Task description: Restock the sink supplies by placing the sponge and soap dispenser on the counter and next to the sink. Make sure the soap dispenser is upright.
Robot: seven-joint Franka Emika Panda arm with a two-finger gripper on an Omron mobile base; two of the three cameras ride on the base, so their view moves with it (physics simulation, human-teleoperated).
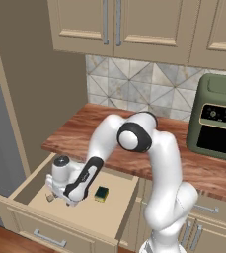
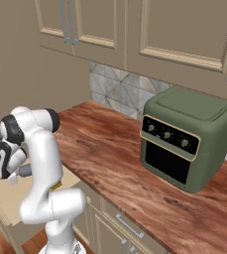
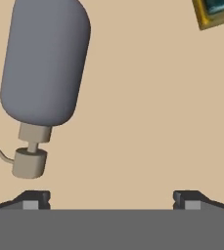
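The soap dispenser [image 3: 45,63], a grey-blue bottle with a tan pump, lies on its side on the floor of an open drawer [image 1: 112,210]. Its pump end points toward my gripper [image 3: 112,200]. The gripper hangs open just above the drawer floor, with nothing between its fingers; the bottle lies off toward the left fingertip [image 3: 35,199]. In the left base view the hand [image 1: 55,193] reaches down into the drawer and covers most of the bottle. The sponge [image 1: 101,193], green over yellow, rests in the drawer to the hand's right, also at the hand view's corner [image 3: 216,12]. The counter [image 1: 85,133] runs behind the drawer. The sink is out of view.
A green countertop oven [image 2: 184,144] stands on the counter at the right. Beige wall cabinets [image 1: 114,24] hang above. A tall panel [image 1: 16,99] closes off the left side. The drawer's front and side walls ring the hand.
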